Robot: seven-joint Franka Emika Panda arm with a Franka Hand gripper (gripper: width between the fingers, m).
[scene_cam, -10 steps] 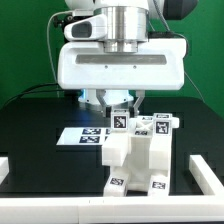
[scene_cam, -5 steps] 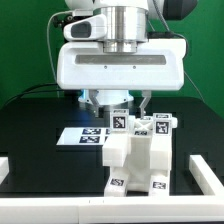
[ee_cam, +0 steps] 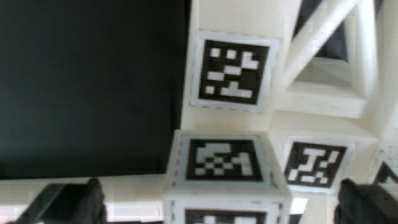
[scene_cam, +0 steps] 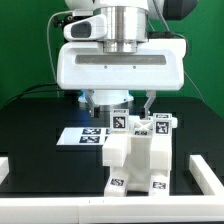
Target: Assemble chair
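Since a second ago, the pincer (scene_cam: 118, 104) is standing with its fingers (scene_cam: 148, 102) spread wider, one now showing clear of the chair (scene_cam: 141, 152) on the exterior view's left, where earlier both were tucked close around the top of the part.

From the exterior view, the arm is hanging straight down over the chair, which is sitting directly beneath the pincer on the black table (scene_cam: 35, 120), its tagged top parts reaching up between the open fingers. Just behind and beside the chair, toward the exterior view's left of the pincer, the marker board (scene_cam: 82, 135) is lying flat.

Through the wrist view, the chair (ee_cam: 240, 110) is filling the space ahead of the pincer (ee_cam: 228, 205), its tags facing the camera. Both dark fingertips (ee_cam: 68, 205) are sitting apart, touching nothing.
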